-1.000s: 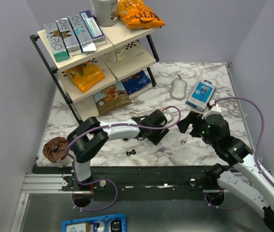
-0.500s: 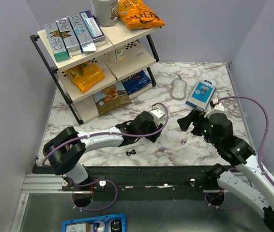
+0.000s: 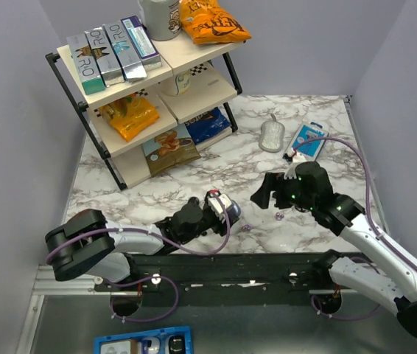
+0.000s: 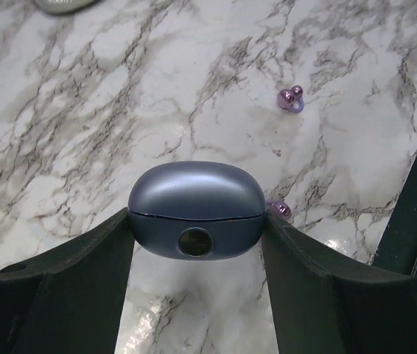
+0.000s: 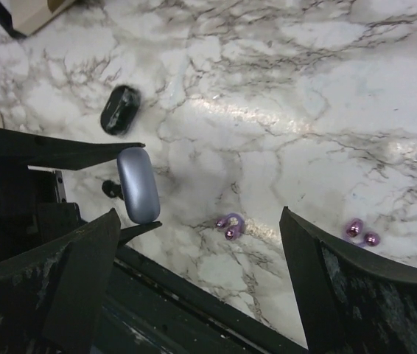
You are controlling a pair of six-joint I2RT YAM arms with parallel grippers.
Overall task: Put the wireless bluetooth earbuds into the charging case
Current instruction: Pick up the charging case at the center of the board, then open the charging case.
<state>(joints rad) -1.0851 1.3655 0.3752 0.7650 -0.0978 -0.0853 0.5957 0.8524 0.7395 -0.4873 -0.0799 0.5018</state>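
Between left fingers (image 4: 68, 287), closed charging case (image 4: 196, 210)

Bright, even light; glare on the marble table (image 5: 267, 110), wrist foregrounds soft.

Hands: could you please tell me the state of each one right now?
Left hand: closed on the blue-grey charging case.
Right hand: open, holding nothing.

Looks like a robot test lab staged as a small shop: plain walls (image 3: 17, 110) boxing in a marble table (image 3: 223, 166), a shelf (image 3: 194, 51) of snack bags (image 3: 129, 116) at eleven o'clock, robot arms (image 3: 370, 243) bolted at six o'clock.
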